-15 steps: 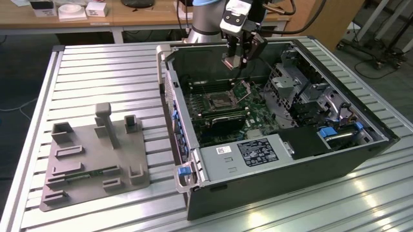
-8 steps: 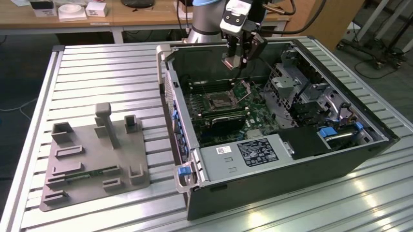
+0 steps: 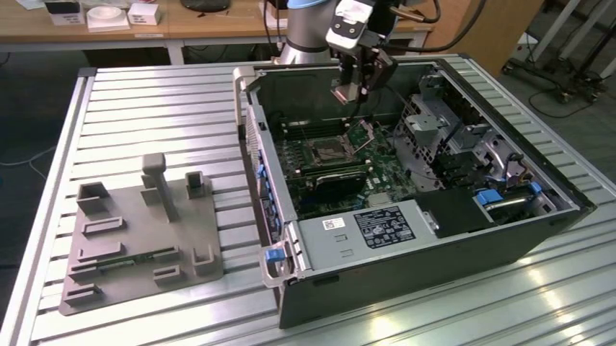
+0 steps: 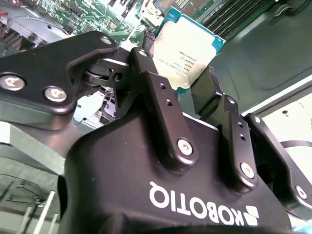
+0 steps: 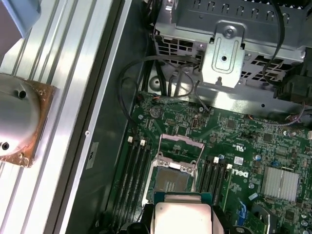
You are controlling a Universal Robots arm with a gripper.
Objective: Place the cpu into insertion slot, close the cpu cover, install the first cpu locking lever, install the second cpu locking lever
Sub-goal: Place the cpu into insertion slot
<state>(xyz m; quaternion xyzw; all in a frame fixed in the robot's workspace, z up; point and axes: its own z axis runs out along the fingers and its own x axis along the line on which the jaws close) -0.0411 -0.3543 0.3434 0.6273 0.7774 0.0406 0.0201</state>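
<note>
Nearest the lens in the second wrist view, the end effector (image 4: 183, 73) is seen clenched on the cpu (image 4: 187, 46), which is pinched by two opposite edges with its metal top towards the camera. In the exterior view the chip is held in the air inside the open computer case (image 3: 539, 231), and the insertion slot (image 3: 322, 153) lies at about seven o'clock of the end effector, well apart from it. The cpu cover (image 3: 366, 133) is raised at about two o'clock of the slot, so the dark centre is bared.

Trouble is judged most likely from the thin edge grip: a slip or tilt would let a corner strike the socket contacts. A wrongly turned chip would not seat. The raised cover could be clipped by a finger.

Room is tight. The slot is flanked by memory slots (image 5: 136, 170), and the drive cage (image 3: 433, 122) stands at three o'clock. Open room is found above the board only. The counter (image 3: 144, 108) carries a grey fixture (image 3: 144, 238) at nine o'clock.
</note>
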